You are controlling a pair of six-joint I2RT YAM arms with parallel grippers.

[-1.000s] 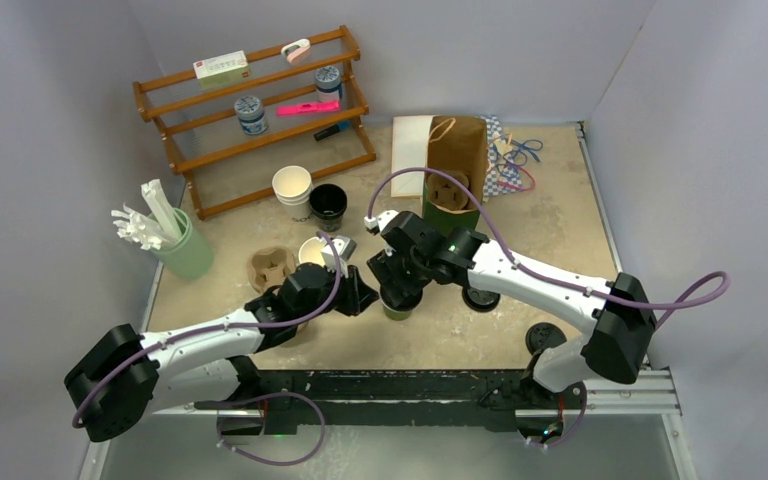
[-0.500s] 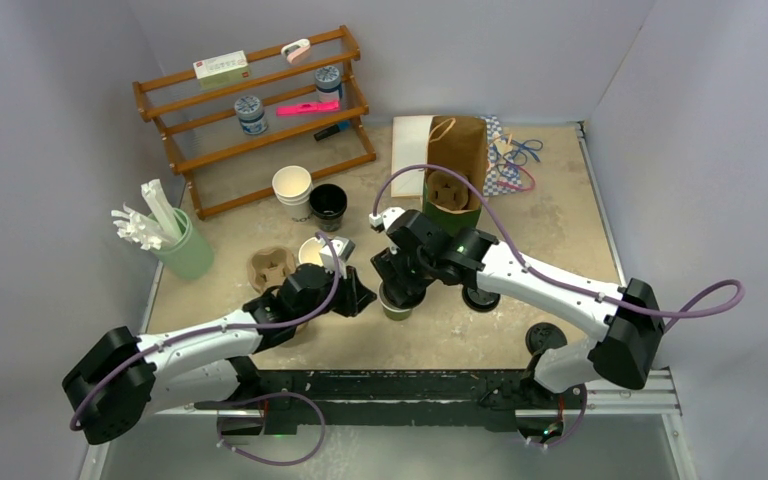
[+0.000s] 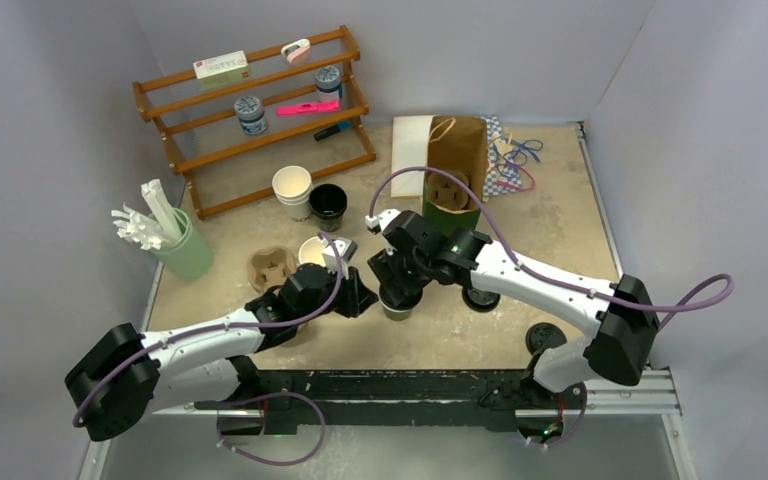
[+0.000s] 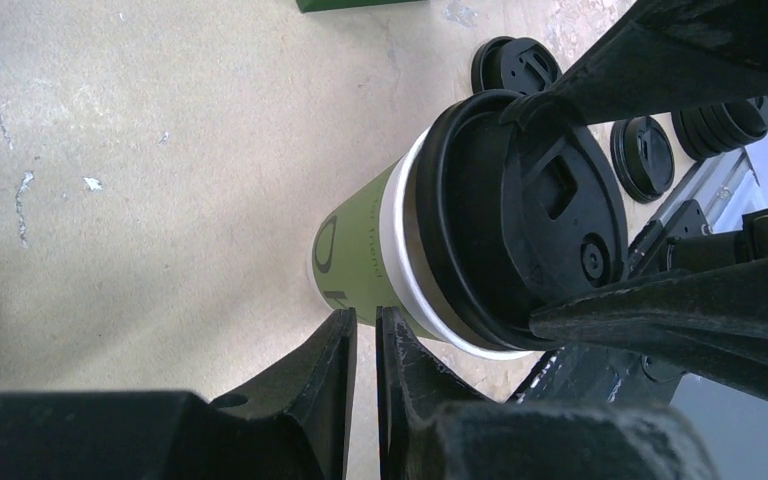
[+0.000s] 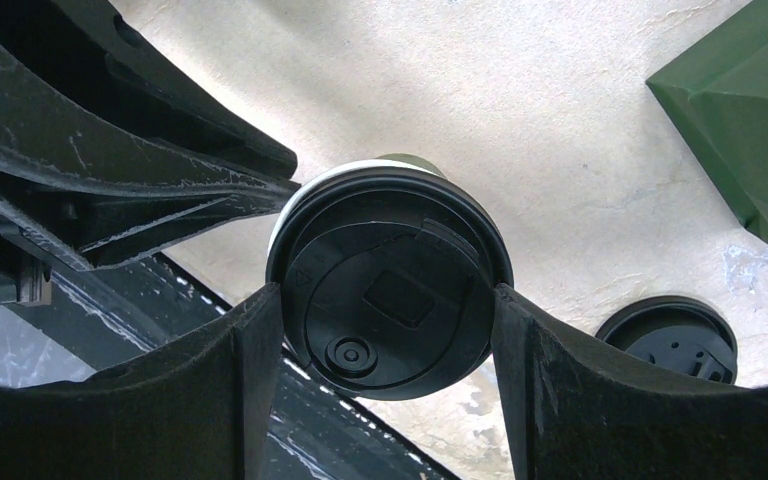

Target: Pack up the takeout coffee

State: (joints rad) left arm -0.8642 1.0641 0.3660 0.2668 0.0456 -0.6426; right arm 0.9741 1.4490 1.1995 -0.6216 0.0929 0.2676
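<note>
Worktop (image 3: 560,220) first: the brown paper bag (image 3: 457,150) lies at its far edge, and a cardboard cup carrier is already inside. Toward the middle of the front edge, the right gripper (image 5: 390,330) clamps the takeout coffee (image 4: 360,255) by its lid. The left gripper (image 4: 364,335), fingers nearly pressed together and empty, sits just beside the cup.

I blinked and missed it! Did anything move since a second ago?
Barely. The right arm swayed outward a little at its near joint, then came back. The right gripper stays closed around the lid of the takeout coffee, in about the same spot. The left gripper stays beside it, nearly shut, holding nothing. Shelf and paper bag are unchanged.
</note>
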